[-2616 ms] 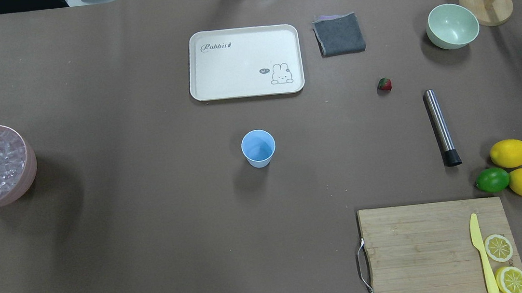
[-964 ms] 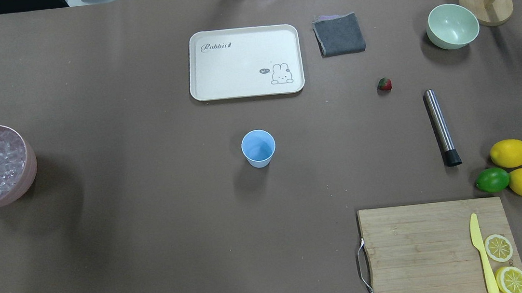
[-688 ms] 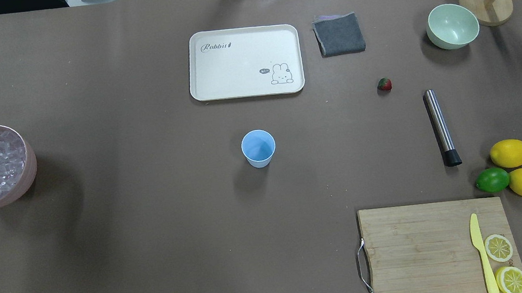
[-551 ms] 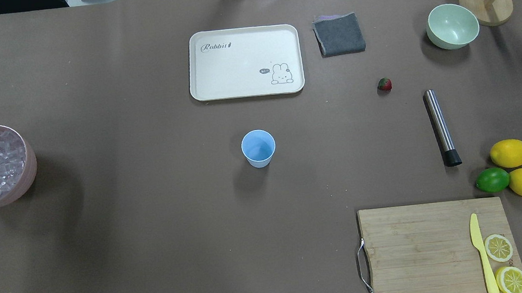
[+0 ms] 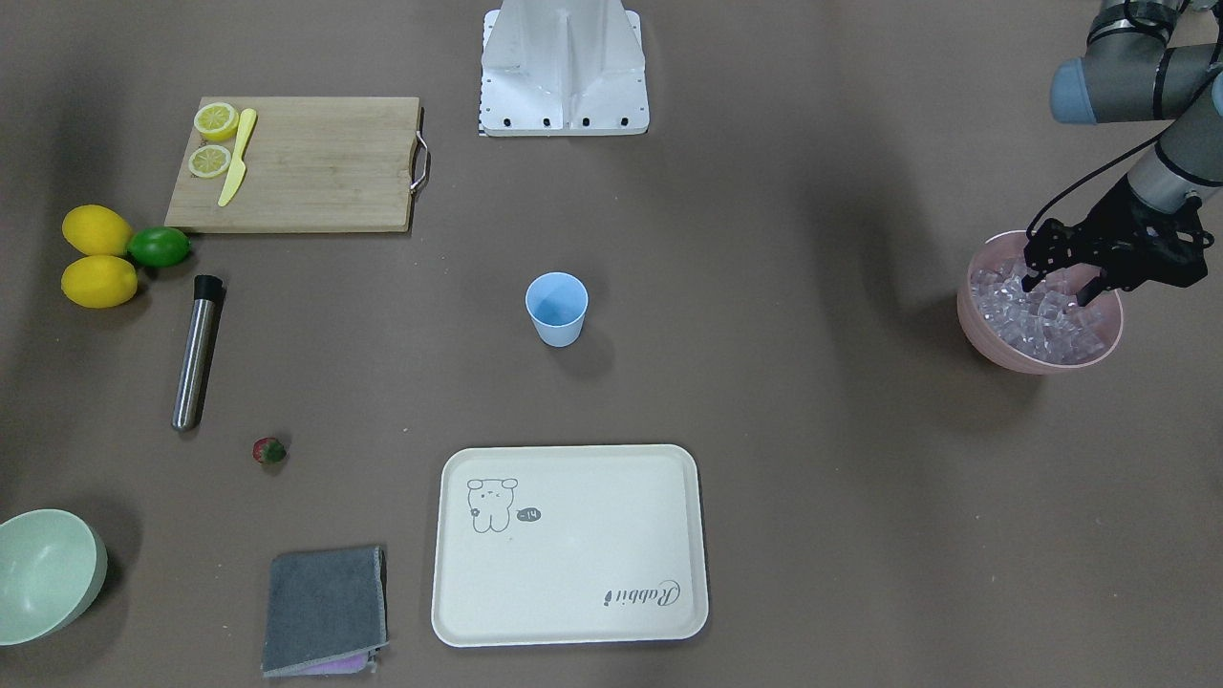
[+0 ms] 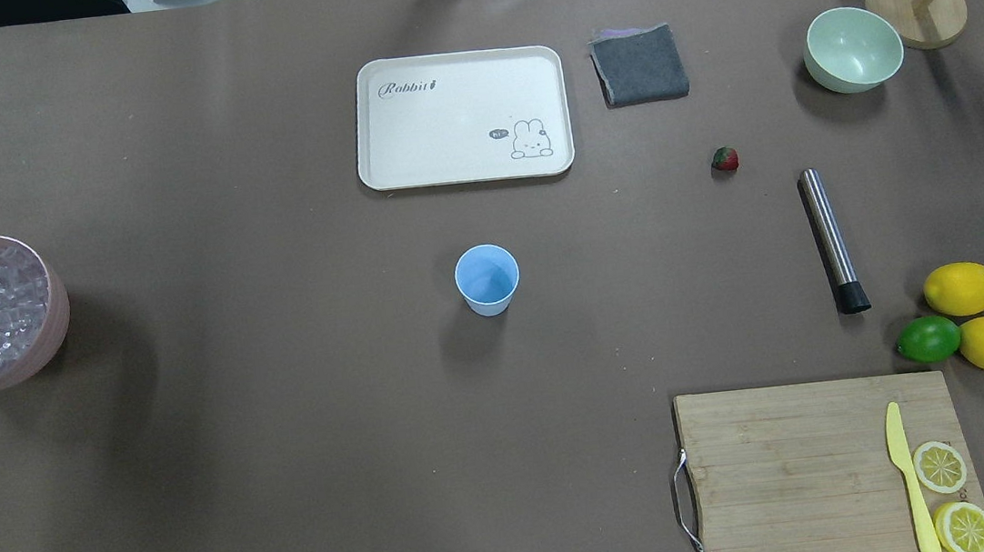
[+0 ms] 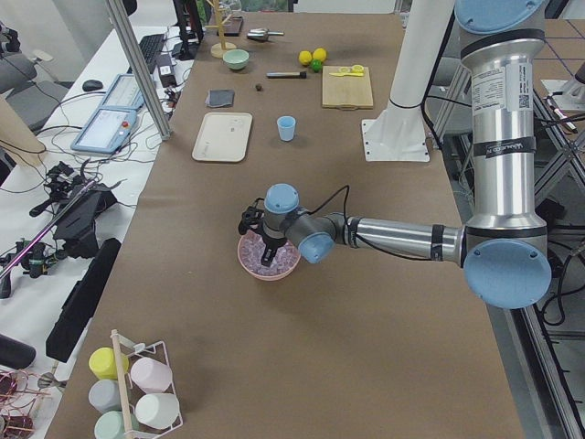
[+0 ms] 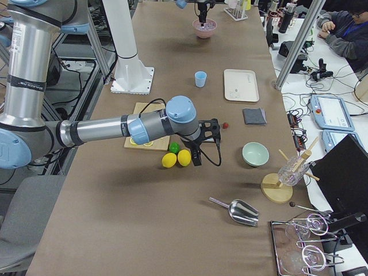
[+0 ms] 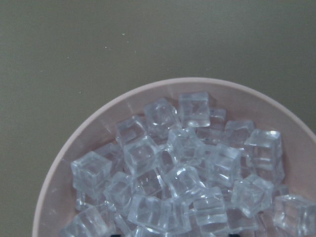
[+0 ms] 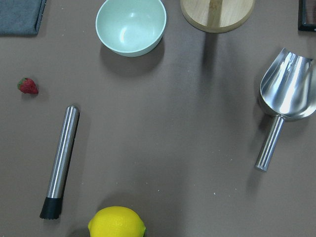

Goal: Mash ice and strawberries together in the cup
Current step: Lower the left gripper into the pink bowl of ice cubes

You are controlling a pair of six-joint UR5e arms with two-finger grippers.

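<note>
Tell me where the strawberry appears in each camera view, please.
Front-facing: strawberry lower left.
Overhead: strawberry upper right.
Exterior left: strawberry far top, tiny.
Exterior right: strawberry near centre.
Left wrist: not in it.
Right wrist: strawberry at left edge.
Shared landmark: the pale green bowl lies close by wherever it shows.

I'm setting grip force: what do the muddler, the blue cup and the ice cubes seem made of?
The muddler: brushed metal, likely steel, by its streaked sheen; matte black tip, perhaps rubber or plastic. The blue cup: looks like matte plastic, evenly coloured and dull. The ice cubes: clear, glossy, with bright highlights; real ice or acrylic, I cannot tell.
</note>
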